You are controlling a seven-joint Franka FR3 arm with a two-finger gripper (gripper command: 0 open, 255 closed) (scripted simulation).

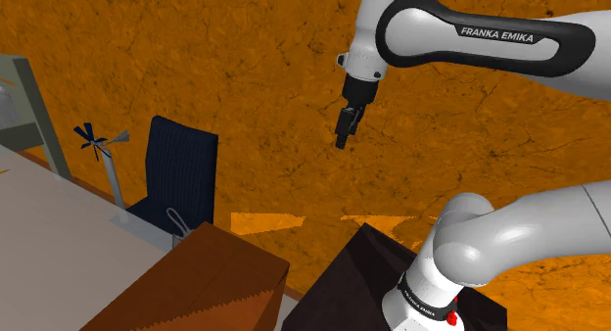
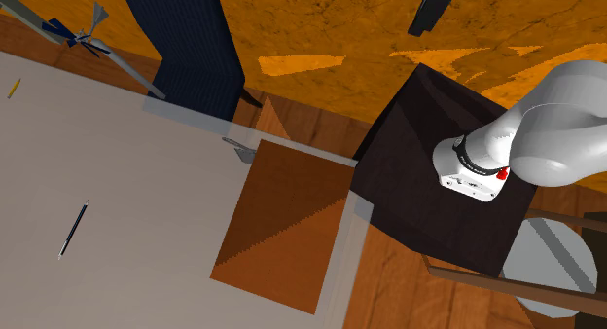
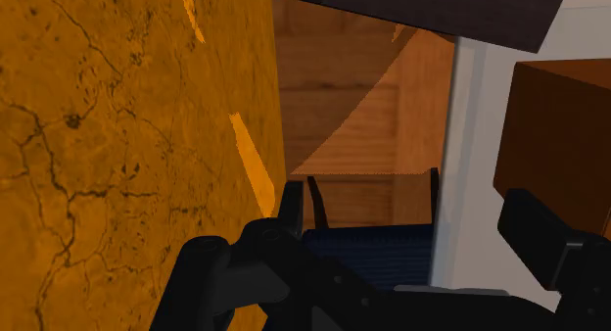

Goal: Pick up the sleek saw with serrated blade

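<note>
The cracked orange wall [image 1: 196,55] is the biggest thing here, rising behind the brown box [image 2: 282,220], a plain rectangular block with a flat top. That box sits on the pale grey desk [image 2: 126,201], at the desk's end nearest my stand, and the wooden plank floor [image 2: 389,288] shows past it.

My white arm [image 1: 470,35] with its dark joints arches high above the box. It starts from the black box-shaped stand [image 2: 399,181], which is on the floor just beside the brown box.

The dark blue chair [image 2: 195,45] is drawn up to the desk edge near the box's far corner. A round grey disc [image 2: 554,264] lies low on the floor, beyond the stand from the box.

A small blue-bladed pinwheel on a slanted grey stem [image 2: 83,35] stands on the desk, past the chair and well apart from the box.

My jaws hang in open air in front of the wall, well above the box and well apart from it. In the wrist view they stand spread, pinching nothing, with the chair's blue fabric showing between them.

The saw [image 2: 239,147] is a small, thin grey piece standing upright on the desk. It is just beside the box's corner that faces the chair, and I cannot make out its teeth.

A dark slim pen [image 2: 74,229] lies on the open desk well apart from the box. A short yellow pencil [image 2: 14,87] lies farther off still.
</note>
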